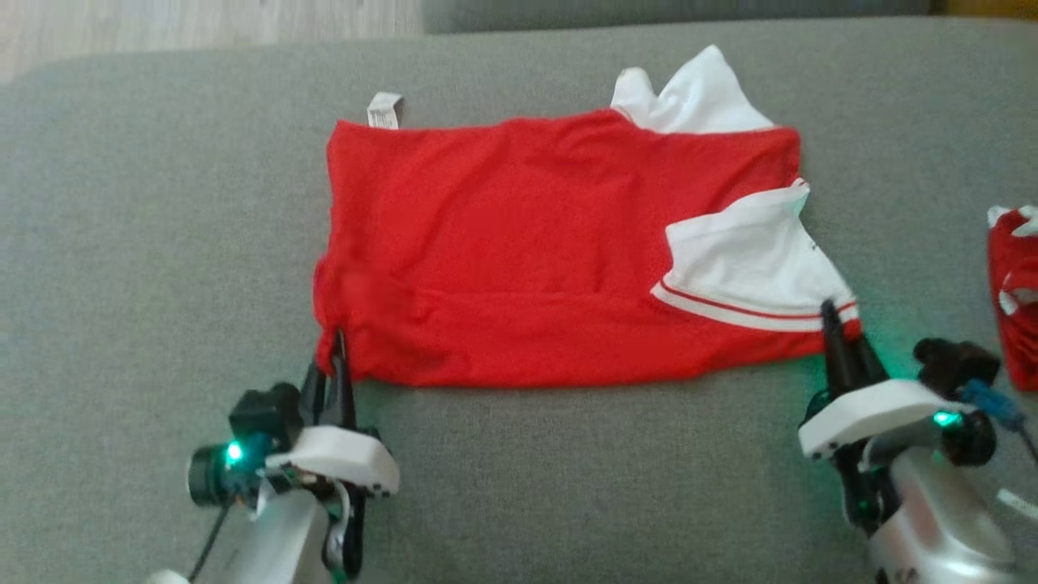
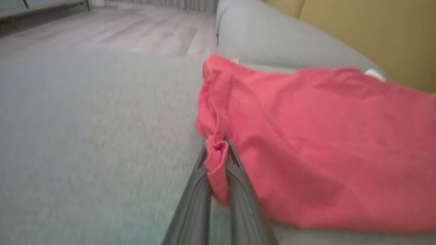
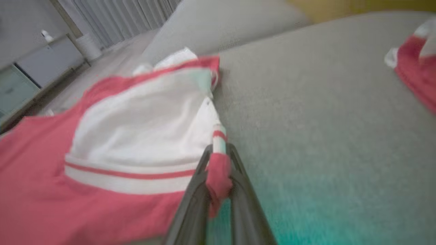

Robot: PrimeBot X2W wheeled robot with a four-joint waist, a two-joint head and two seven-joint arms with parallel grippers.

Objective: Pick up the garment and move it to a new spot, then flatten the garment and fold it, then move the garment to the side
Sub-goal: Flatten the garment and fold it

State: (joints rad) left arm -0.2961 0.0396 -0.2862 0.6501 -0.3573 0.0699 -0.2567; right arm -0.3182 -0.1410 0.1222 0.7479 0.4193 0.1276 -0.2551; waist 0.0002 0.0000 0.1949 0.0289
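We're in a home here, a living room by the look of it: grey upholstered sofa (image 1: 162, 203), pale wood-plank floor (image 2: 136, 30), long curtains (image 3: 136, 13), low cabinet (image 3: 41, 61) alongside.

A second red-and-white cloth (image 1: 1015, 292) is cut off by the head view's right edge. The print on the white tag (image 1: 384, 110) of the garment (image 1: 527, 243) is too small to be read. The garment's far edge is blurred in both wrist views.
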